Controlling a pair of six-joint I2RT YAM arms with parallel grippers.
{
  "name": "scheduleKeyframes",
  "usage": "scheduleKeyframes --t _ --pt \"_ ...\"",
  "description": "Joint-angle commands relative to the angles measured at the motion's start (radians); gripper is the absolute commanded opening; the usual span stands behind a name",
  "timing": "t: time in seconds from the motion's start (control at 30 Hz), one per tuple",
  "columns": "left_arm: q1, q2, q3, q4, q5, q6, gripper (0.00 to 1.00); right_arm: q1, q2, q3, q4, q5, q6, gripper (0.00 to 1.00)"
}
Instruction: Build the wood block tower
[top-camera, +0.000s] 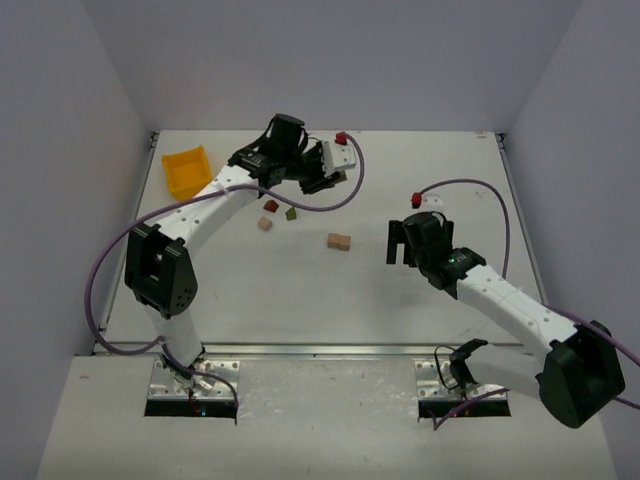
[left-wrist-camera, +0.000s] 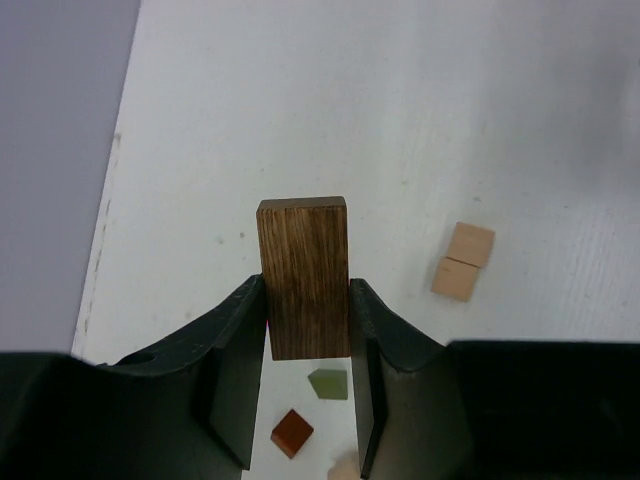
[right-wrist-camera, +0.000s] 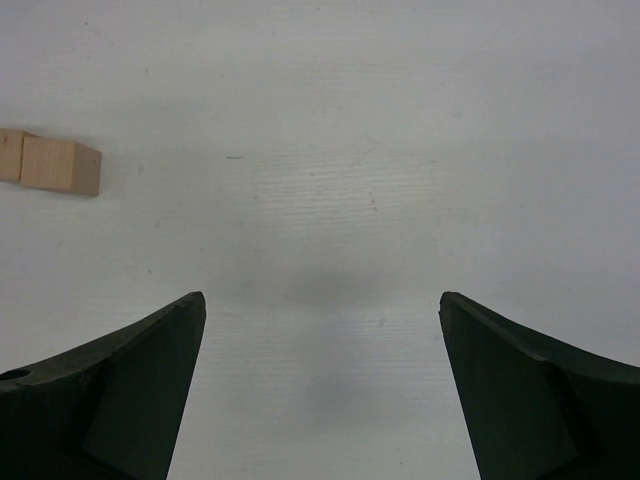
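Observation:
My left gripper (top-camera: 325, 178) is raised over the far middle of the table, shut on a dark brown wooden block (left-wrist-camera: 303, 275) that stands upright between its jaws (left-wrist-camera: 307, 300). Below it on the table lie a dark red block (top-camera: 271, 207), an olive-green block (top-camera: 291, 213) and a tan block (top-camera: 265, 224), loose and apart. They show under the jaws in the left wrist view: green (left-wrist-camera: 328, 383), red (left-wrist-camera: 292, 432). Two tan blocks (top-camera: 339, 241) sit side by side at mid-table. My right gripper (top-camera: 400, 242) is open and empty, to the right of that pair (right-wrist-camera: 60, 163). No stack stands.
A yellow plastic bin (top-camera: 187, 170) stands at the far left, beside the left arm. Walls close the table at the left, back and right. Purple cables loop off both arms.

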Motion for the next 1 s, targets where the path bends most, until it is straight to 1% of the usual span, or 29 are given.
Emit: scheduleKeyframes --t 0.0,0.1,0.2,0.3,0.4,0.47,0.7,0.97 --pt "0.029 0.046 -0.054 -0.065 0.075 0.156 0.0 -0.009 -0.107 -0.017 -0.142 0.133 0.059 0.99" --pt "0.002 0.073 -0.091 -0.067 0.079 0.215 0.0 -0.009 -0.188 -0.04 -0.172 0.124 0.051 0.99" --pt "-0.036 0.102 -0.086 -0.086 0.067 0.257 0.0 -0.009 -0.224 -0.042 -0.197 0.093 0.04 0.99" --pt "-0.076 0.155 -0.044 -0.163 0.029 0.296 0.0 -0.009 -0.238 -0.048 -0.208 0.079 0.036 0.99" --pt "-0.118 0.21 -0.023 -0.182 -0.055 0.321 0.0 -0.009 -0.24 -0.061 -0.211 0.061 0.032 0.99" --pt "-0.137 0.22 -0.021 -0.189 -0.067 0.334 0.0 -0.01 -0.237 -0.07 -0.212 0.059 0.031 0.99" --pt "-0.148 0.264 0.038 -0.219 -0.043 0.338 0.0 -0.01 -0.228 -0.071 -0.212 0.049 0.028 0.99" --pt "-0.156 0.292 0.043 -0.213 -0.069 0.358 0.01 -0.009 -0.236 -0.077 -0.212 0.065 0.036 0.99"
